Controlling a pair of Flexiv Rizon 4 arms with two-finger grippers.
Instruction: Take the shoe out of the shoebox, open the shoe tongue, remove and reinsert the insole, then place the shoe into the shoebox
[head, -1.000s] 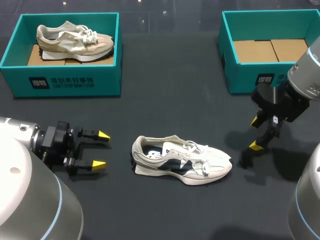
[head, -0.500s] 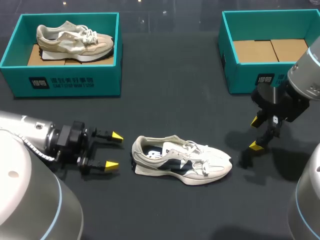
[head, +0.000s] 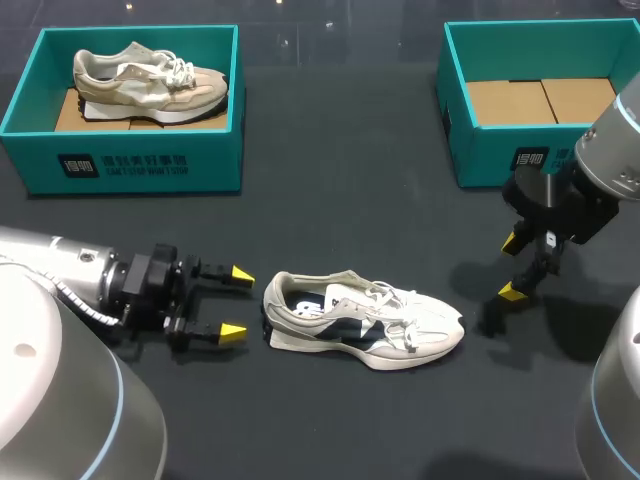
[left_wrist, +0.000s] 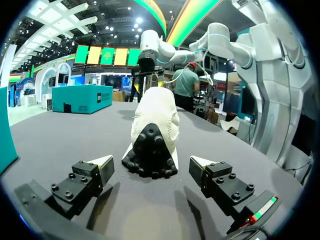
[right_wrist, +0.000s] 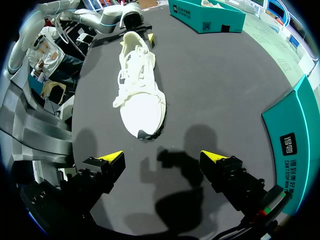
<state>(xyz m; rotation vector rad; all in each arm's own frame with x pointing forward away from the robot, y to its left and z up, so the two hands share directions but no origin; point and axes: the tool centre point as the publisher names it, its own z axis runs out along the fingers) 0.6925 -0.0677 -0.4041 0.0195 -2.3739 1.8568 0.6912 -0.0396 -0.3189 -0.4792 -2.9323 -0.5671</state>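
Note:
A white and dark blue shoe (head: 362, 321) lies on its sole in the middle of the dark table, heel to the left, toe to the right. My left gripper (head: 238, 301) is open just left of the heel; in the left wrist view the heel (left_wrist: 151, 135) stands right ahead of that open gripper (left_wrist: 154, 167), outside the fingertips. My right gripper (head: 514, 266) hangs open above the table right of the toe. In the right wrist view the shoe (right_wrist: 139, 84) lies ahead of the open gripper (right_wrist: 163, 158), toe nearest. An empty teal shoebox (head: 480, 140) stands at the back right.
A second teal box (head: 140, 150) at the back left holds a beige shoe (head: 148, 82). Bare table lies between the boxes and in front of the shoe.
My left gripper has slid to the right across the table, closing in on the shoe's heel. The right arm and the shoe have kept still.

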